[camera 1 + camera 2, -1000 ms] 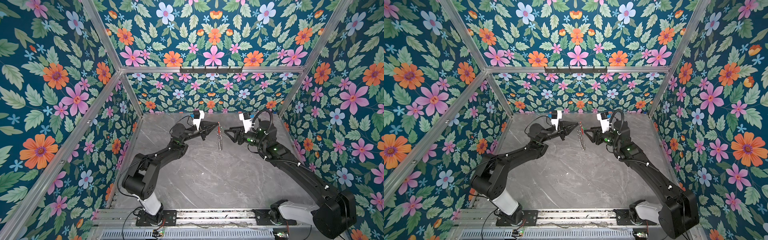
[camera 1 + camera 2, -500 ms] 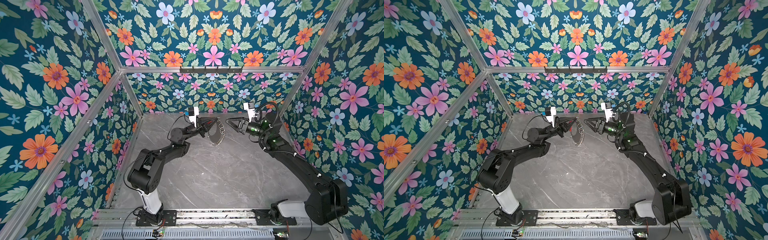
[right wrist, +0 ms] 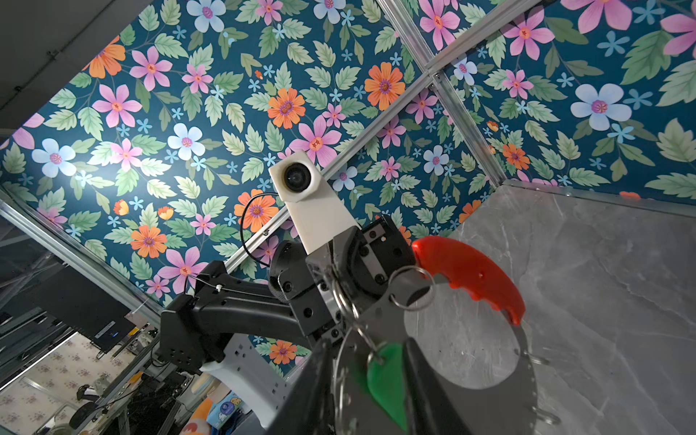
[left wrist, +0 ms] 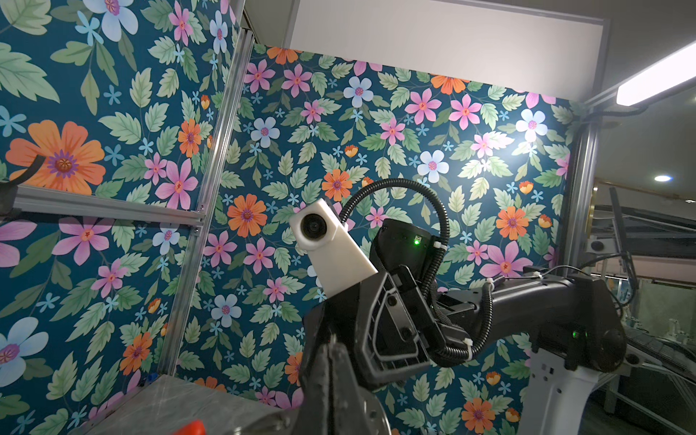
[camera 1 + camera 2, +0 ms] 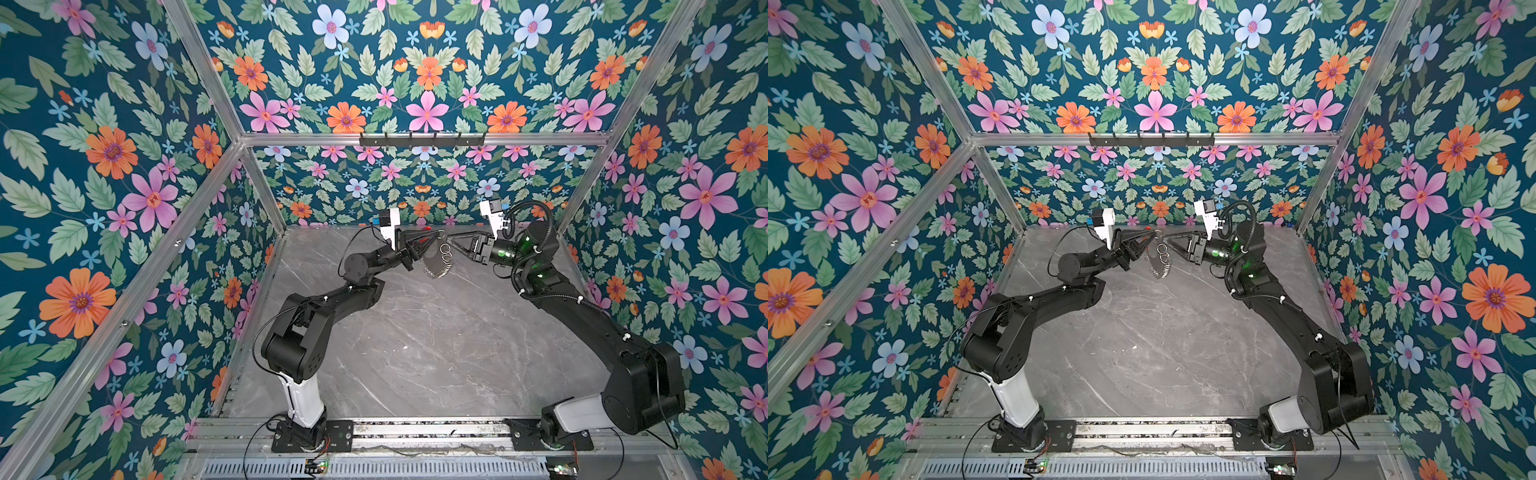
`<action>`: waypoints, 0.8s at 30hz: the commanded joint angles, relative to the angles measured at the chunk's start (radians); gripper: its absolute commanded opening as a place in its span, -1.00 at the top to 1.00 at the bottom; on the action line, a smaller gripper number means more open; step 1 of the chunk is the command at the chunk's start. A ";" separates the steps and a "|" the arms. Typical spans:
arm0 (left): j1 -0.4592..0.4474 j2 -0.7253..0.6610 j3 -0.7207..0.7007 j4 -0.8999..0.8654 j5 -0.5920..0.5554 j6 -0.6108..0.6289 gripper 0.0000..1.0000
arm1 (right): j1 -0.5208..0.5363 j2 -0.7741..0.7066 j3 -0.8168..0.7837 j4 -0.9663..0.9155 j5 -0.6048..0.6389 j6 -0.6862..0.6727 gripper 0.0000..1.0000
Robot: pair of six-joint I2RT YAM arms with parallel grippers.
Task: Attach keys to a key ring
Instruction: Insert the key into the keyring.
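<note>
- Top views, both: left tool [image 5: 435, 237] and right tool [image 5: 452, 239] meet almost tip to tip over the far middle of the grey marble desk [image 5: 415, 353], both arms raised.
- Left tool: jaws together, clamped on the key ring [image 5: 436, 266] by its red arc [image 3: 470, 275]. The hoop hangs below the grip, between the two tools.
- Key ring: thin grey metal hoop with a red plastic arc at the gripped end. Small silver rings [image 5: 445, 250] are strung along it, most of them bunched at the low end.
- Key [image 3: 388, 376]: light green head, seen in the right wrist view between the right tool's fingers [image 3: 427, 384], just beside the hoop. The blade is hidden.
- Right tool: fingers stand partly apart on either side of the green head. Whether they pinch it cannot be told.
- Left wrist view: the right arm's white wrist camera [image 4: 314, 226] faces the lens, and a sliver of the red arc shows at the frame edge.
</note>
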 commanded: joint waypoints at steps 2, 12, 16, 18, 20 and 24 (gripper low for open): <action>-0.006 0.002 0.015 0.060 -0.001 -0.016 1.00 | 0.003 -0.002 0.005 0.048 -0.012 0.013 0.60; -0.011 0.003 0.042 0.063 0.006 -0.029 1.00 | 0.003 -0.031 -0.026 0.029 0.003 -0.012 1.00; -0.025 0.010 0.058 0.065 0.021 -0.031 1.00 | 0.003 -0.032 -0.014 -0.024 0.022 -0.030 1.00; -0.039 0.018 0.070 0.065 0.036 -0.030 1.00 | 0.003 -0.014 0.007 -0.058 0.011 -0.029 1.00; -0.054 0.028 0.085 0.066 0.053 -0.029 1.00 | 0.009 0.007 0.024 -0.061 -0.009 -0.012 1.00; -0.075 0.045 0.101 0.068 0.062 -0.025 1.00 | 0.029 0.042 0.036 -0.028 -0.042 0.024 1.00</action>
